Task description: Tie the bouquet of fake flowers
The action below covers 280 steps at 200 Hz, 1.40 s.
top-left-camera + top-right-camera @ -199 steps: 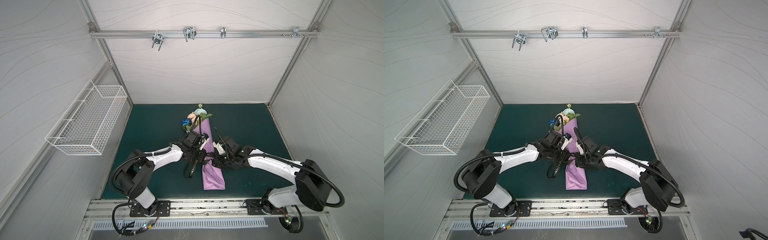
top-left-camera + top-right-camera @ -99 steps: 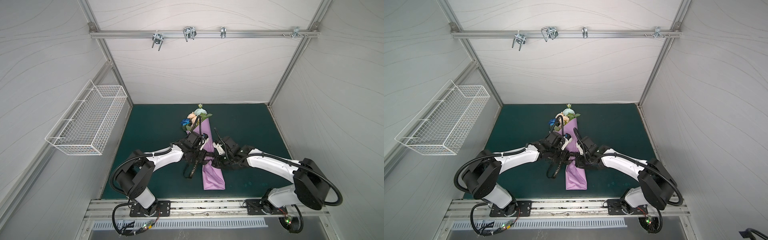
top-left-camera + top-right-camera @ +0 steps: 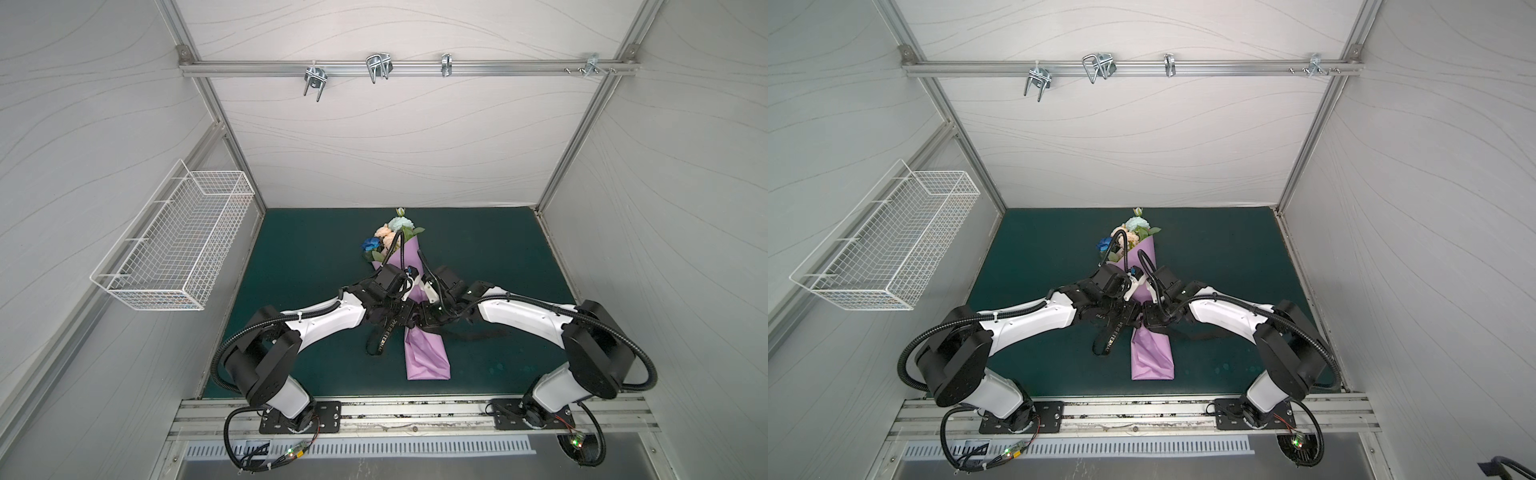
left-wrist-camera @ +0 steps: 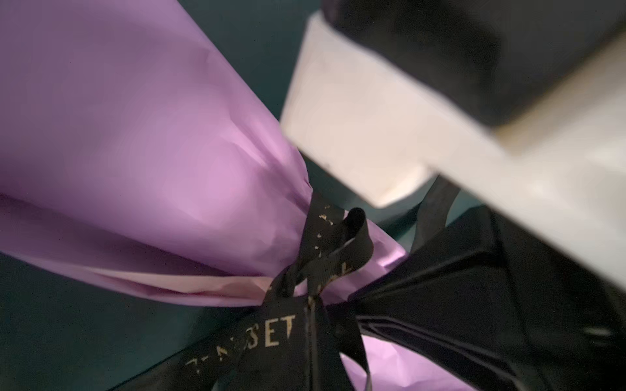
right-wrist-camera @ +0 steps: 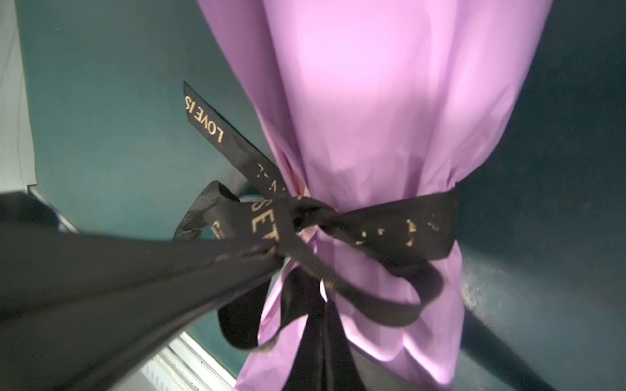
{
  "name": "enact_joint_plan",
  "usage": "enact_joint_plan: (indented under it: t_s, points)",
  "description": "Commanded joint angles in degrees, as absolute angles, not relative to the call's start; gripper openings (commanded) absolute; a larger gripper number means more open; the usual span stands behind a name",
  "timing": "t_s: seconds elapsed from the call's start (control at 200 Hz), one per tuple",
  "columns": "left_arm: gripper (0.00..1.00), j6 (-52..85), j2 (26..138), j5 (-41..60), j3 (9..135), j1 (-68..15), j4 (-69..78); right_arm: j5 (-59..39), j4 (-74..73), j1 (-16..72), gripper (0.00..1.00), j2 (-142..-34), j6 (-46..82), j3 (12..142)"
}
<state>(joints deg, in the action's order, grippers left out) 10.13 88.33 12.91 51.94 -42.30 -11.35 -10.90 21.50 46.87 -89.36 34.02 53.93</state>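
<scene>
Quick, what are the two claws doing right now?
Left gripper: closed, pinching the black ribbon at the knot.
Right gripper: closed, apparently on the same ribbon.

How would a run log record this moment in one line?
step: tying ribbon | left gripper: shut on ribbon | right gripper: shut on ribbon | bouquet: in paper, on mat

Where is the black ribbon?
The black ribbon is tied around the lilac paper's narrow part, near the middle of the green mat in both top views.

Lilac paper, black gold-lettered ribbon, teal mat, peach-and-blue flowers
</scene>
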Motion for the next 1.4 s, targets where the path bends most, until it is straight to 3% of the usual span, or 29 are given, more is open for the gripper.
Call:
enact_joint_plan:
  t_s: [0.0,0.315,0.81,1.396]
  points:
    - [0.00,11.71,87.62,13.54,53.70,-42.88,-9.06,-9.15,22.17,45.63,0.00,-90.18,36.26,54.63]
    - [0.00,13.17,86.93,13.30,53.48,-43.11,-8.64,-4.53,18.09,44.77,0.00,-88.64,39.41,52.46]
    - [0.00,18.27,87.54,11.98,52.64,-43.31,-6.34,-1.23,-4.71,46.59,0.00,-80.15,43.66,40.40]
    - [0.00,23.63,88.24,12.13,53.38,-43.40,-3.95,3.29,-20.75,49.59,0.00,-85.98,45.39,34.40]
